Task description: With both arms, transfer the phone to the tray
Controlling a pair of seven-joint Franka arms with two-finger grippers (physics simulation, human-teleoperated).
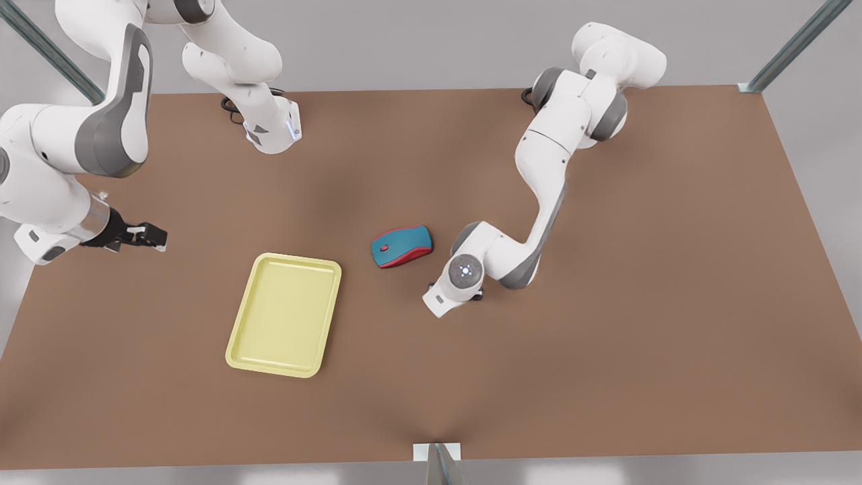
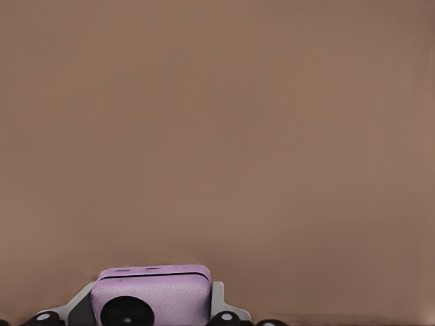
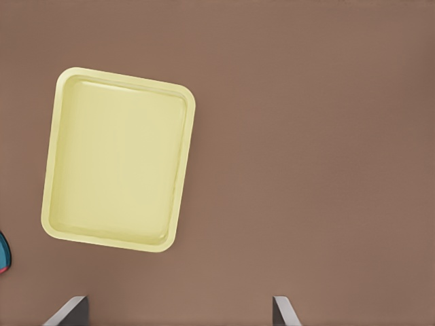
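The left gripper [image 1: 458, 296] is low at the table [image 1: 646, 283] in the centre of the front view, right of the mouse [image 1: 402, 246]. In the left wrist view, the phone [image 2: 151, 295] sits between its fingers [image 2: 221, 309], which are closed on its sides; the phone is at the bottom edge, one black lens visible. The right gripper [image 1: 153, 236] hovers at the left side of the front view, upper left of the tray [image 1: 285, 314]. Its fingers [image 3: 68, 312] are spread wide and hold nothing, and the tray [image 3: 115, 159] lies empty on the table below it.
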